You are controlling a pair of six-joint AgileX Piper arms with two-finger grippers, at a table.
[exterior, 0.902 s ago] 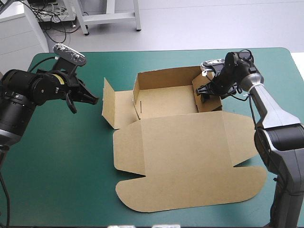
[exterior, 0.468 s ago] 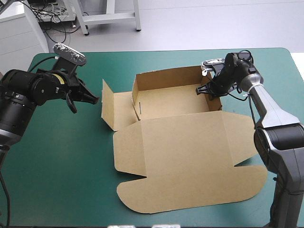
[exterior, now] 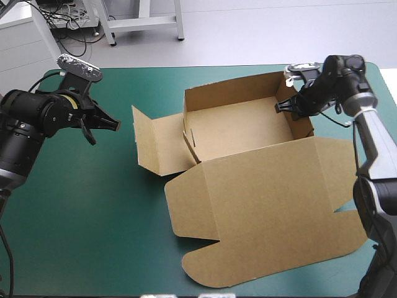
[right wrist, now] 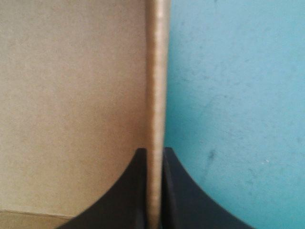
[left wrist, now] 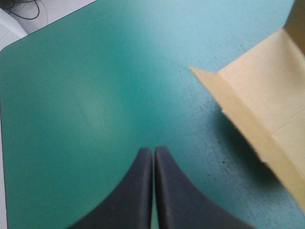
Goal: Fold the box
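Observation:
The brown box (exterior: pixel 242 127) sits right of the table's middle as an open tray, its back and side walls raised. Its wide lid (exterior: pixel 267 211) lies flat toward the front edge, and a left flap (exterior: pixel 146 143) stands upright. My right gripper (exterior: pixel 290 107) is shut on the box's right wall; in the right wrist view the wall's edge (right wrist: pixel 157 71) runs up from between the fingers of the right gripper (right wrist: pixel 155 151). My left gripper (exterior: pixel 115 124) hangs shut and holding nothing over the cover, left of the flap. In the left wrist view the left gripper (left wrist: pixel 153 150) has the flap (left wrist: pixel 257 100) ahead and to one side.
The teal-green table (exterior: pixel 93 217) stretches wide to the left and front of the box. Its right edge (exterior: pixel 388 81) lies close beyond the right arm, and the lid's front corner nears the table's front right.
The right gripper has shut on the box's right wall and pulled the whole box to the right, turning it slightly. The left gripper drew back a little to the left.

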